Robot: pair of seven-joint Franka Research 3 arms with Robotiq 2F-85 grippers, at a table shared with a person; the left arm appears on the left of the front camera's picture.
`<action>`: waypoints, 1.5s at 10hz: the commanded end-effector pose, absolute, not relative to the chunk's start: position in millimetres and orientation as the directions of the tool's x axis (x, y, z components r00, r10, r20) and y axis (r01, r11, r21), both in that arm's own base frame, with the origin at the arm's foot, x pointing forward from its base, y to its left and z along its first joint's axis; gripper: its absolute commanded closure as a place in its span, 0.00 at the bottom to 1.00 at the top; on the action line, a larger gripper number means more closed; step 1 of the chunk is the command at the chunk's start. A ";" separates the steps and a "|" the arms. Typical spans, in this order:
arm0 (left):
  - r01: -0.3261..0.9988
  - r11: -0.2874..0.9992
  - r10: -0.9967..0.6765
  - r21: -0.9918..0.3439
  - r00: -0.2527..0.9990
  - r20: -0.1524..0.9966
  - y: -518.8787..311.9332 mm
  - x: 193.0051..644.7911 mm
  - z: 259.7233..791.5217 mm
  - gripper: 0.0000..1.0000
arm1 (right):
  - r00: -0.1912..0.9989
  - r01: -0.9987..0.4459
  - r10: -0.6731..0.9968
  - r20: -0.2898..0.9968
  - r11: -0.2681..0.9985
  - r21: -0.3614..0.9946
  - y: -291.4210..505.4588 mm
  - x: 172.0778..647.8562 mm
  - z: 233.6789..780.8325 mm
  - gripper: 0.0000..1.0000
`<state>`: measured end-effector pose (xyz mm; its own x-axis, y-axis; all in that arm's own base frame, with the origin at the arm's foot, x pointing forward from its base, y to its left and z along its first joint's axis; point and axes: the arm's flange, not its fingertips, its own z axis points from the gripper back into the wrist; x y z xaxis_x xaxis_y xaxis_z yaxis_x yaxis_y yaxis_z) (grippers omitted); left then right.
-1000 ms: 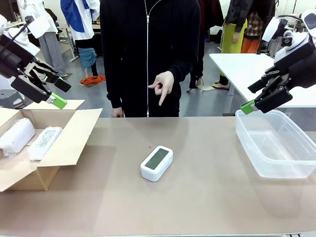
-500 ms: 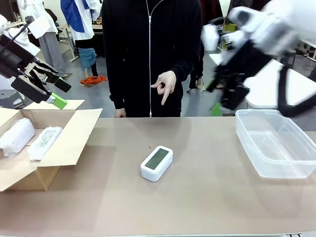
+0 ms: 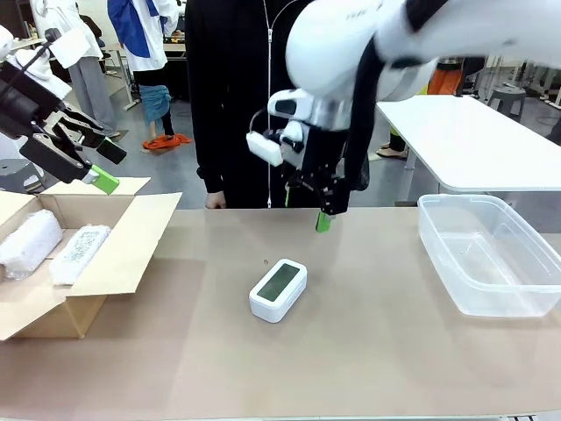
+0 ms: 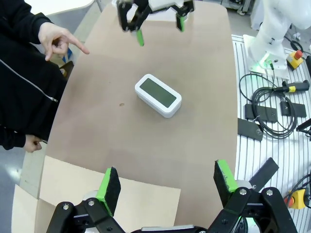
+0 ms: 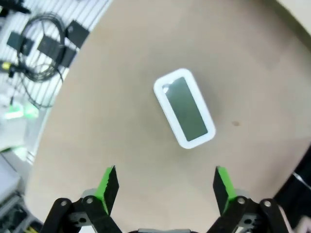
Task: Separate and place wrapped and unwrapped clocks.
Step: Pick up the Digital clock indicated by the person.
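Tan table (image 3: pixel 368 351) is carrying three things: white clock (image 3: pixel 278 289) lying near the middle, open cardboard box (image 3: pixel 114 254) sitting at the left edge, clear plastic tub (image 3: pixel 491 254) sitting at the right.

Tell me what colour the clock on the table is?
The clock is white with a grey-green screen. It shows best in the right wrist view.

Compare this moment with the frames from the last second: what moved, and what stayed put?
The right gripper swung from above the clear plastic bin across to the table's middle, hanging open above the bare white clock, touching nothing. Unchanged: the clock, two wrapped bundles in the cardboard box, the left gripper open above the box.
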<state>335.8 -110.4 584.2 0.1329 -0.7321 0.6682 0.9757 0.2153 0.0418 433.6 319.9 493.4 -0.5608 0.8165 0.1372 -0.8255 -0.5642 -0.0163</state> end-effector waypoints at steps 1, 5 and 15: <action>0.974 0.226 -0.718 0.027 0.148 0.681 -111.3 334.4 585.9 0.00 | -0.627 -0.775 0.773 0.097 -0.607 -0.176 314.9 428.0 490.7 0.00; 0.974 0.226 -0.718 0.027 0.148 0.681 -111.3 334.4 585.9 0.00 | -0.597 -0.802 0.795 0.106 -0.594 -0.056 325.7 439.0 484.9 0.00; 0.974 0.226 -0.718 0.027 0.148 0.681 -111.3 334.4 585.9 0.00 | -0.677 -0.736 0.733 -0.064 -0.677 0.026 394.3 404.4 377.6 0.00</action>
